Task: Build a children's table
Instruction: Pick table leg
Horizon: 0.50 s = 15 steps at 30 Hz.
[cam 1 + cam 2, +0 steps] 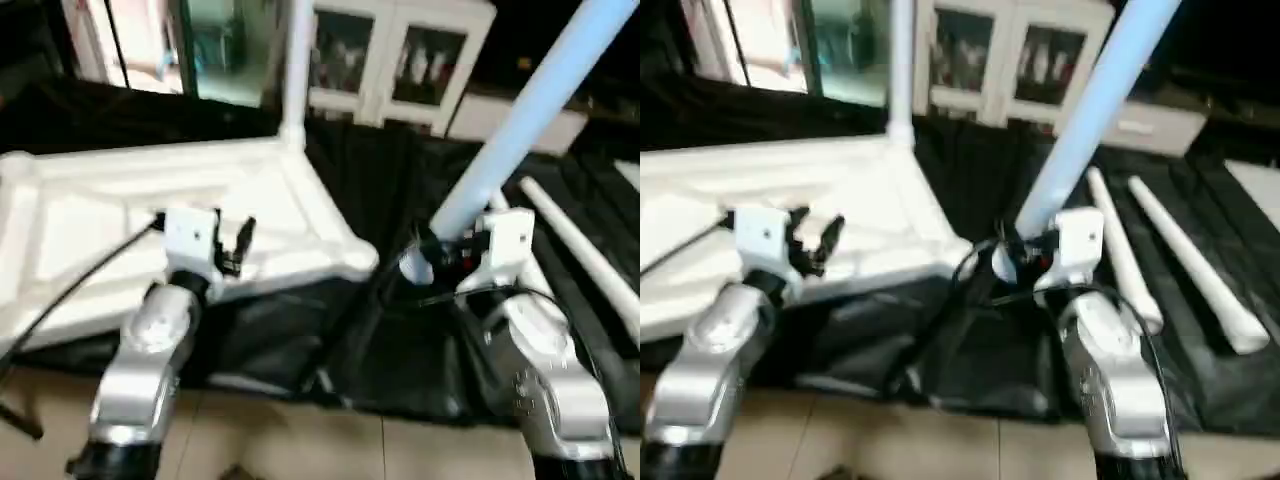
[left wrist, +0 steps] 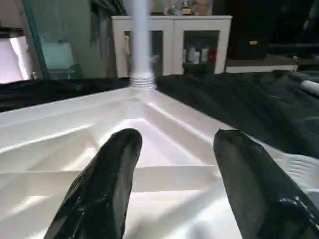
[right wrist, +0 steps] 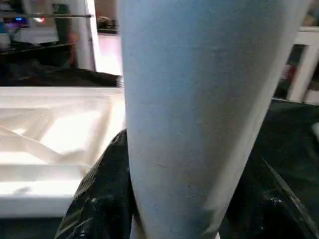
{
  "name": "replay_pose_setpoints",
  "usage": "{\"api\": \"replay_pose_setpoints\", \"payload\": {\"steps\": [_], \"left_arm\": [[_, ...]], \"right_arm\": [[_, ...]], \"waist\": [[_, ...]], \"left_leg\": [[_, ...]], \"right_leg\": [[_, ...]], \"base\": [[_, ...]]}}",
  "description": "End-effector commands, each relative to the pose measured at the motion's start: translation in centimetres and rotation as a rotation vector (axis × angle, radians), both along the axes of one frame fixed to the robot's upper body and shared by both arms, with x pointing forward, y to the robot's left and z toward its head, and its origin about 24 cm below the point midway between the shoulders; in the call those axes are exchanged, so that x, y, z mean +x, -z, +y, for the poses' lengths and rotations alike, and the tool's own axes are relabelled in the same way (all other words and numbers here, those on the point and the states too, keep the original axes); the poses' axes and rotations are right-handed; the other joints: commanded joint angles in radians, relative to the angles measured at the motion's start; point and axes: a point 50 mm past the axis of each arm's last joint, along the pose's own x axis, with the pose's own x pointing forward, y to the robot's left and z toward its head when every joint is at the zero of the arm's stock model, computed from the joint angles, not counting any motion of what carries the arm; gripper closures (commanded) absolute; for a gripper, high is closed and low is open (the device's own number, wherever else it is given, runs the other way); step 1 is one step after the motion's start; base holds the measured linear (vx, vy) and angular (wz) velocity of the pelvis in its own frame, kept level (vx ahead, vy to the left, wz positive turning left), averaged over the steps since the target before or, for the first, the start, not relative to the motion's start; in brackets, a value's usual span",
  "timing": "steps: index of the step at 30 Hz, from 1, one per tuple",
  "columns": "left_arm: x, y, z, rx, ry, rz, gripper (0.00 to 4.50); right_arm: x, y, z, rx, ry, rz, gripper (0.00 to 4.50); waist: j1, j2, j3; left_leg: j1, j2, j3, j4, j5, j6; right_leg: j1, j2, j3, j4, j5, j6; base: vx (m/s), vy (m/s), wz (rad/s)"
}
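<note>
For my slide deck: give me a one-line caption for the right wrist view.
Right gripper clamps a white table leg beside the upturned tabletop.

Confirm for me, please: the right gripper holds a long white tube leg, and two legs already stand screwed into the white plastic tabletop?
Not quite: one white tube leg stands in the upturned white plastic tabletop, as the left eye view shows. The right gripper does hold a long white tube leg.
</note>
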Motion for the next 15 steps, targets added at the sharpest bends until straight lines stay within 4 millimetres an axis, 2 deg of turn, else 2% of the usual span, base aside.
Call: {"api": "replay_pose_setpoints", "payload": {"steps": [1,2,3,4,5,6,7,8,9,10,11,12,13,14,15], "left_arm": [[0.10,-0.82,-0.66,0.011,0.018,-0.027,1.70],[0.22,-1.01,-0.54,0.018,0.010,-0.044,1.70],[0.31,-1.21,-0.50,0.018,0.008,-0.061,1.70],[0.33,-1.33,-0.50,0.017,0.009,-0.070,1.70],[0.33,-1.34,-0.50,0.017,0.009,-0.071,1.70],[0.29,-1.48,-0.57,-0.011,0.019,-0.069,1.70],[0.29,-1.48,-0.57,-0.012,0.019,-0.069,1.70],[0.25,-1.51,-0.59,-0.020,0.020,-0.067,1.70],[0.22,-1.53,-0.62,-0.021,0.024,-0.067,1.70],[0.22,-1.53,-0.61,-0.021,0.023,-0.067,1.70],[0.21,-1.50,-0.57,-0.021,0.020,-0.065,1.70],[0.20,-1.47,-0.54,-0.021,0.018,-0.063,1.70],[0.19,-1.45,-0.51,-0.022,0.017,-0.063,1.70],[0.18,-1.45,-0.51,-0.022,0.017,-0.063,1.70],[0.16,-1.41,-0.46,-0.020,0.017,-0.063,1.70]], "right_arm": [[-0.03,-0.11,-1.06,-0.019,0.046,0.003,2.64],[-0.11,-0.04,-0.93,-0.022,0.032,0.008,2.64],[-0.20,-0.01,-0.75,-0.025,0.019,0.009,2.64],[-0.24,0.00,-0.69,-0.026,0.015,0.008,2.64],[-0.24,0.00,-0.68,-0.027,0.014,0.008,2.64],[-0.27,-0.05,-0.52,-0.027,0.005,0.005,2.64],[-0.27,-0.05,-0.52,-0.027,0.005,0.005,2.64],[-0.28,-0.07,-0.46,-0.028,0.001,0.004,2.64],[-0.28,-0.09,-0.39,-0.029,-0.003,0.003,2.64],[-0.28,-0.09,-0.38,-0.030,-0.004,0.003,2.64],[-0.28,-0.09,-0.35,-0.031,-0.007,0.003,2.64],[-0.27,-0.09,-0.32,-0.032,-0.010,0.003,2.64],[-0.27,-0.10,-0.31,-0.034,-0.013,0.003,2.64],[-0.27,-0.11,-0.30,-0.035,-0.013,0.003,2.64],[-0.24,-0.12,-0.31,-0.037,-0.016,0.002,2.64]], "waist": [[0.042,-0.032,-0.054],[0.046,-0.036,-0.051],[0.049,-0.020,-0.045],[0.045,-0.014,-0.043],[0.042,-0.003,-0.039],[0.035,0.005,-0.034],[0.032,0.006,-0.034],[0.027,0.011,-0.030],[0.019,0.014,-0.028],[0.017,0.019,-0.023],[0.010,0.026,-0.016],[0.000,0.040,-0.004],[-0.006,0.050,-0.005],[-0.006,0.054,-0.005],[-0.013,0.047,-0.009]], "left_leg": [[0.013,0.015,0.024,-0.004,-0.128,0.051],[-0.009,0.021,0.029,-0.026,-0.033,0.035],[0.000,0.039,0.038,-0.059,-0.026,0.001],[0.002,0.045,0.039,-0.072,-0.049,-0.010],[0.014,0.054,0.043,-0.090,-0.126,-0.035],[0.033,0.062,0.046,-0.097,-0.244,-0.057],[0.047,0.068,0.046,-0.099,-0.321,-0.067],[0.060,0.075,0.039,-0.110,-0.428,-0.071],[0.075,0.077,0.033,-0.116,-0.529,-0.067],[0.083,0.079,0.031,-0.119,-0.575,-0.063],[0.118,0.080,0.029,-0.120,-0.678,-0.053],[0.146,0.088,0.021,-0.135,-0.803,-0.059],[0.133,0.105,0.008,-0.174,-0.877,-0.064],[0.129,0.110,0.005,-0.192,-0.908,-0.066],[0.151,0.110,0.007,-0.196,-0.916,-0.062]], "right_leg": [[0.028,-0.191,0.114,-0.177,-0.323,0.055],[0.037,-0.159,0.101,-0.166,-0.422,0.149],[0.022,-0.127,0.074,-0.165,-0.420,0.131],[0.021,-0.112,0.063,-0.160,-0.402,0.114],[0.013,-0.093,0.048,-0.158,-0.404,0.071],[0.007,-0.088,0.043,-0.161,-0.476,0.035],[0.007,-0.087,0.042,-0.162,-0.525,0.023],[0.008,-0.083,0.038,-0.166,-0.562,0.005],[0.018,-0.079,0.027,-0.177,-0.599,-0.007],[0.021,-0.076,0.021,-0.182,-0.610,-0.014],[0.019,-0.064,0.002,-0.198,-0.617,-0.027],[0.028,-0.047,-0.025,-0.199,-0.585,-0.033],[0.068,-0.039,-0.031,-0.160,-0.459,-0.039],[0.078,-0.035,-0.029,-0.136,-0.401,-0.041],[0.069,-0.043,-0.018,-0.135,-0.336,-0.059]], "base": [[-0.111,-0.163,-0.15],[-0.111,-0.163,-0.15],[-0.078,-0.117,-0.15],[-0.056,-0.062,-0.12],[-0.056,-0.062,-0.12],[0.000,0.000,0.00],[0.000,0.000,0.00],[0.000,0.000,0.00],[0.000,0.000,0.00],[0.001,0.073,-0.07],[0.001,0.073,-0.07],[0.027,0.088,-0.08],[0.065,0.096,-0.17],[0.065,0.096,-0.17],[0.063,0.079,-0.17]]}}
